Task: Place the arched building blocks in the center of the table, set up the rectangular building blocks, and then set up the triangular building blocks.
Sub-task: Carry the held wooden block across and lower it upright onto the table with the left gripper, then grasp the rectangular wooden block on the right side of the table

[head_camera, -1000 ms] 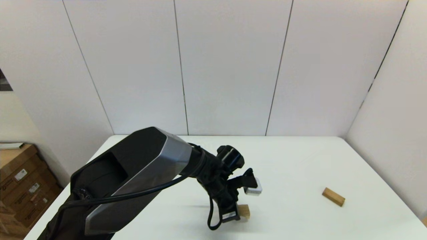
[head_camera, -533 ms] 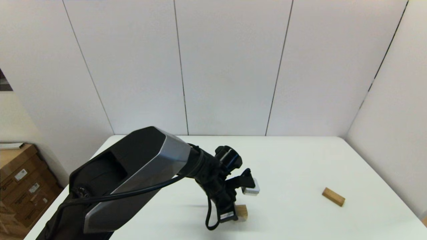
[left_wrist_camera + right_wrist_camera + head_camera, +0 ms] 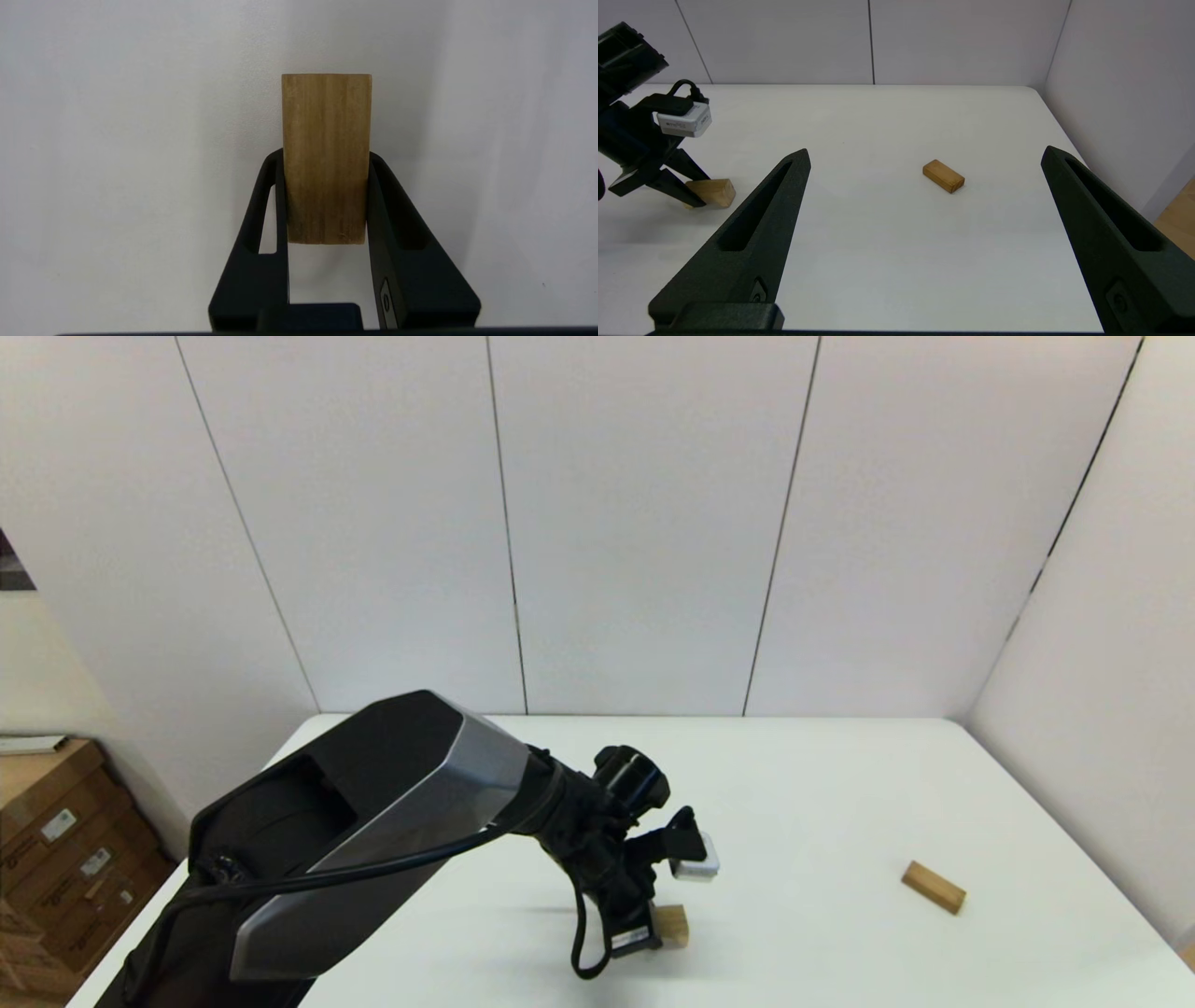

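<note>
I'm looking at the white table (image 3: 840, 775), smooth-topped with rounded far corners, sitting against pale wall panels at the back and on the right. Lying flat on it over on the right side is the rectangular building blocks piece (image 3: 933, 887), a plain brown wooden brick turned at an angle to the table edge, and in the right wrist view I see it (image 3: 943, 176) alone out in the open surface. Nearer the middle and toward the front edge there's a lighter wooden block (image 3: 671, 925) down at the tabletop, well apart from the brick, though I can't tell from here whether it is fully resting on the surface.
</note>
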You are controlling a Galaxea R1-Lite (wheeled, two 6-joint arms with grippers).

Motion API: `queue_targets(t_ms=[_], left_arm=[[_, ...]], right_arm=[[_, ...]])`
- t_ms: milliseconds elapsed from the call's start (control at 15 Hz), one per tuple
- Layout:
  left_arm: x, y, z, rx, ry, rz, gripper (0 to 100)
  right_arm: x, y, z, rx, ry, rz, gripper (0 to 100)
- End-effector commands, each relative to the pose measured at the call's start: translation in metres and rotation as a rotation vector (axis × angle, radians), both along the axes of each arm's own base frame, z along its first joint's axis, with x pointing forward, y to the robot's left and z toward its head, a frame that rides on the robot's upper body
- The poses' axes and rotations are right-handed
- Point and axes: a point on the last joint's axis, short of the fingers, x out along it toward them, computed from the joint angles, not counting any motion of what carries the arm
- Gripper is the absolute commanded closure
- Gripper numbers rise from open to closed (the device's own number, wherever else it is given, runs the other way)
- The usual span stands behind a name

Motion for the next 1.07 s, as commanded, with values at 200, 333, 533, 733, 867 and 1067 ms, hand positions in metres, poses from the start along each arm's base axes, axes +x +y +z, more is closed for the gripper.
queue_targets(t_ms=[200, 333, 533, 733, 867, 1067], left_arm=[[-0.001, 0.0, 0.003, -0.003, -0.004, -0.006, 100], [-0.001, 0.0, 0.003, -0.002, -0.004, -0.007, 0], [0.0, 0.0, 0.003, -0.003, -0.005, -0.007, 0], [0.0, -0.001, 0.011, -0.017, -0.018, -0.003, 0], [0.001, 0.004, 0.036, -0.046, -0.049, 0.008, 0], [-0.003, 0.032, 0.095, -0.096, -0.105, 0.056, 0]], right_arm=[[0.0, 0.0, 0.0, 0.0, 0.001, 0.0, 0], [0.0, 0.0, 0.0, 0.0, 0.001, 0.0, 0], [0.0, 0.0, 0.0, 0.0, 0.001, 0.0, 0], [0.0, 0.0, 0.0, 0.0, 0.001, 0.0, 0], [0.0, 0.0, 0.0, 0.0, 0.001, 0.0, 0], [0.0, 0.0, 0.0, 0.0, 0.001, 0.0, 0]])
